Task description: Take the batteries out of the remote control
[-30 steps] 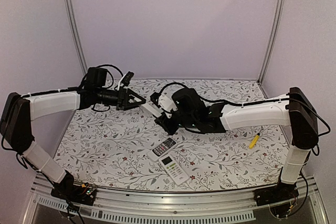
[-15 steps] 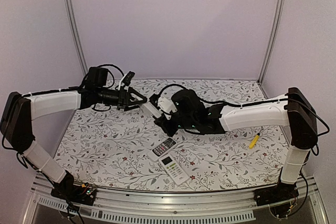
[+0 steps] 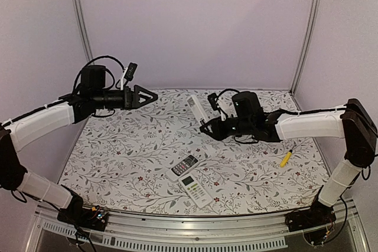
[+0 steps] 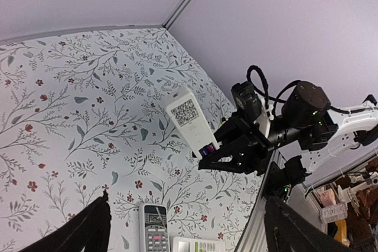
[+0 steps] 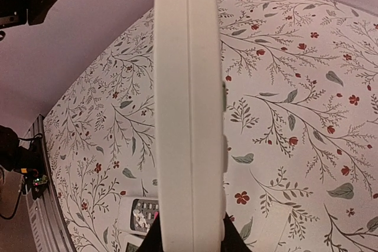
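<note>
Beneath both grippers: one floral table (image 3: 118, 146). Facing the held remote, one left gripper (image 3: 152, 95), jaws apart, empty. One right gripper (image 3: 205, 127), clamped on the lower end of a white remote (image 3: 195, 107). Risk: gripped at one end only, it may pivot or slip if pushed. Remotes, three: two lie below, a dark remote (image 3: 185, 164) and a pale remote (image 3: 196, 188). One yellow-handled tool (image 3: 285, 159), below the right forearm. Of batteries, none seen loose; likely inside the held remote.

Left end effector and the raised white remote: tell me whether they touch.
Apart. The top external view shows a gap between the open left end effector and the white remote, gripped by the right end effector.
</note>
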You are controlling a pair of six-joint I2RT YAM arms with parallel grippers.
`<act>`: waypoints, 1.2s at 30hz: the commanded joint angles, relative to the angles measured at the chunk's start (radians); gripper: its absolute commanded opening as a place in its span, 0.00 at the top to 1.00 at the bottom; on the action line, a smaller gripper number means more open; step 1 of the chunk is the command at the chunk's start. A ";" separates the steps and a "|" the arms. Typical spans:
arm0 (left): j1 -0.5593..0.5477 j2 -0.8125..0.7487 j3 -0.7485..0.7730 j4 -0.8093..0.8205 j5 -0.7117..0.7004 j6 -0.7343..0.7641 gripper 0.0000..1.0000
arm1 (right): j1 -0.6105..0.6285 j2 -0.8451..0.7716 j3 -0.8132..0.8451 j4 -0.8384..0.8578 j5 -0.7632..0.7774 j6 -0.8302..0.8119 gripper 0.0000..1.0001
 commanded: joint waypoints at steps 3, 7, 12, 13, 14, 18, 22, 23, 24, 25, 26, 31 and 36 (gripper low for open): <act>0.007 0.008 -0.001 -0.020 -0.044 0.028 0.10 | -0.077 -0.066 -0.129 0.021 -0.120 0.202 0.97; 0.008 0.019 -0.001 -0.020 -0.034 0.022 0.11 | -0.116 -0.068 -0.190 0.005 -0.128 0.265 0.96; 0.008 0.024 0.000 -0.020 -0.030 0.019 0.11 | -0.149 -0.058 -0.232 -0.007 -0.116 0.303 0.96; 0.008 0.024 0.000 -0.020 -0.031 0.020 0.11 | -0.149 -0.054 -0.233 -0.007 -0.120 0.304 0.96; 0.008 0.024 0.000 -0.020 -0.033 0.020 0.11 | -0.150 -0.050 -0.235 -0.009 -0.126 0.304 0.96; 0.008 0.027 0.001 -0.020 -0.029 0.020 0.11 | -0.151 -0.023 -0.231 -0.028 -0.120 0.311 0.95; 0.008 0.031 0.001 -0.020 -0.026 0.019 0.11 | -0.151 0.009 -0.231 -0.043 -0.101 0.319 0.95; 0.008 0.033 0.000 -0.020 -0.026 0.020 0.11 | -0.151 0.017 -0.229 -0.043 -0.101 0.321 0.94; 0.008 0.034 0.000 -0.021 -0.025 0.019 0.11 | -0.151 0.024 -0.227 -0.043 -0.101 0.324 0.94; 0.008 0.034 0.001 -0.021 -0.024 0.019 0.11 | -0.151 0.029 -0.225 -0.042 -0.101 0.325 0.94; 0.008 0.036 0.002 -0.021 -0.023 0.018 0.11 | -0.151 0.037 -0.222 -0.043 -0.101 0.326 0.93; 0.008 0.038 0.002 -0.023 -0.021 0.018 0.11 | -0.151 0.067 -0.208 -0.048 -0.099 0.325 0.91; 0.006 0.037 0.004 -0.024 -0.018 0.020 0.11 | -0.151 0.086 -0.203 -0.056 -0.088 0.319 0.81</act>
